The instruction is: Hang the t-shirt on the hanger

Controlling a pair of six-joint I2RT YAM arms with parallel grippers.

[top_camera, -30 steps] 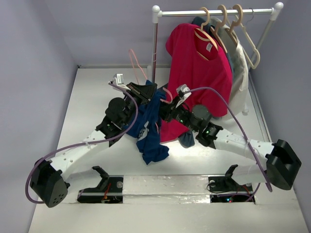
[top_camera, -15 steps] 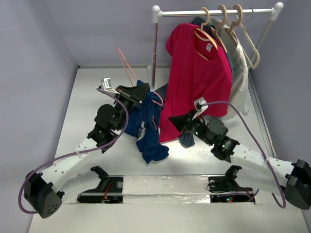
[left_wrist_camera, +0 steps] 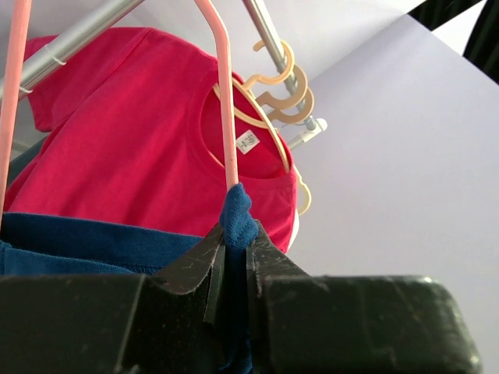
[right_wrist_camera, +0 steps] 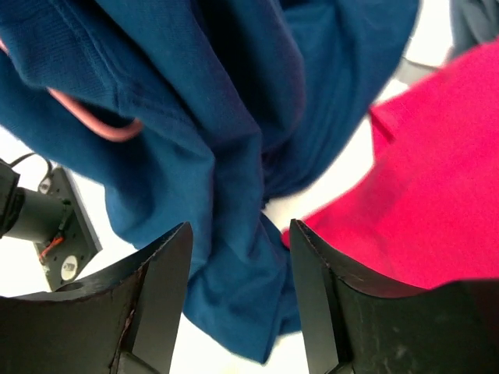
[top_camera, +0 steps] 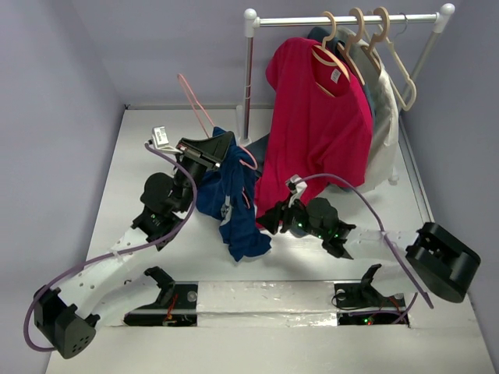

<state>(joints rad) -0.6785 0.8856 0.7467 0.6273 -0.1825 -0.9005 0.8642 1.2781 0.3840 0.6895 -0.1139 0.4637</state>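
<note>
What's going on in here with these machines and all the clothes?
Two robot arms are working a navy t-shirt onto a pink hanger. The left tool is clamped on a bunch of shirt fabric where the hanger's wire comes out, holding both up. The right tool is open beside the dangling lower part, gripping nothing. The shirt hangs bunched, not spread on the hanger.

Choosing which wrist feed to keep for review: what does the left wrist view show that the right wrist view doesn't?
Only left wrist: the left gripper shut on the hanger together with a fold of the t-shirt, plus the rack rail and beige hangers. Only right wrist: the right gripper open, facing the t-shirt's folds, and a patch of table. Both: t-shirt, hanger, and the red t-shirt.
</note>
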